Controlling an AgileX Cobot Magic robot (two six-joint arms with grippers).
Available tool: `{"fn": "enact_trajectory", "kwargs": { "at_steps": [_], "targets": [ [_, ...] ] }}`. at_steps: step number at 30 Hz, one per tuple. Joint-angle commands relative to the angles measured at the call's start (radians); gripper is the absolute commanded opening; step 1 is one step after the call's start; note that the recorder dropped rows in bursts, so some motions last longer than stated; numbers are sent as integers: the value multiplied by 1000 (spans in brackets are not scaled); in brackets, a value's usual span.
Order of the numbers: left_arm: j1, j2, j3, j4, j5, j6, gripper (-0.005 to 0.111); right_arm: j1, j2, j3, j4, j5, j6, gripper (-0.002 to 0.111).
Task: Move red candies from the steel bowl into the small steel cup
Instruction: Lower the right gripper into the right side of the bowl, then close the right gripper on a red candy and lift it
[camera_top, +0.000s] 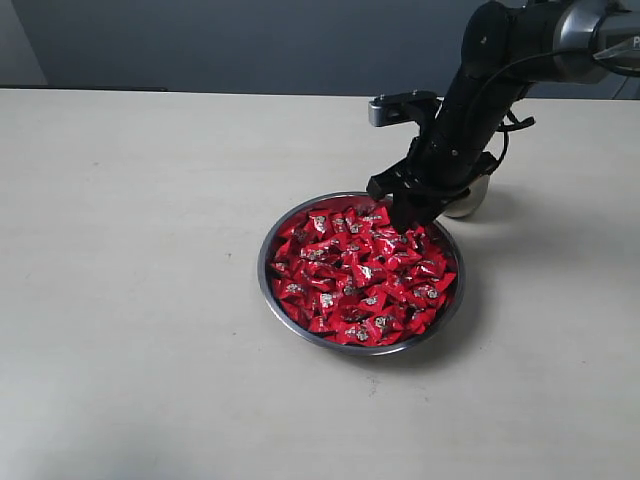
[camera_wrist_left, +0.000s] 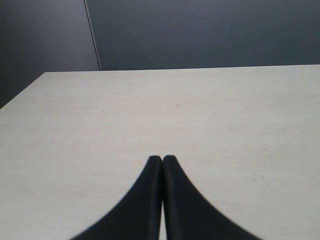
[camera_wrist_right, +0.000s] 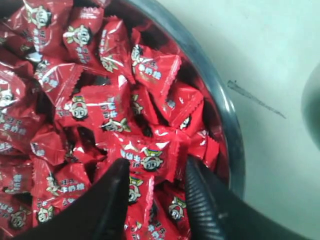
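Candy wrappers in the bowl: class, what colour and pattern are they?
Candy wrappers: shiny red with small silver-white marks; clearest in the right wrist view.

Site, as I see it remotely: probably a robotics lab bench. Evidence: bare pale table (camera_top: 130, 300), plain grey-blue partition wall (camera_top: 220, 45) with one panel seam (camera_wrist_left: 92, 35), black robot arm (camera_top: 478, 100) over a steel bowl (camera_top: 263, 268) of red candies (camera_top: 360, 275). Rest of room out of frame.

A pale cream tabletop (camera_top: 130, 330) is seen, evenly lit, with soft shadows cast on it. Beyond its far edge a plain dark grey-blue wall (camera_top: 220, 40) is shown. A thin vertical seam (camera_wrist_left: 92, 35) is visible in that wall near one tabletop corner.
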Motion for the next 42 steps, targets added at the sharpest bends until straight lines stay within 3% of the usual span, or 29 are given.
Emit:
{"fn": "enact_trajectory", "kwargs": {
  "at_steps": [1,42],
  "targets": [
    [-7,-4,4,6,-2,-3,0,-1,-1,4,-4,0,1,37],
    [-7,-4,4,6,-2,-3,0,30,44,52,34,-88,-2,37]
  ]
}}
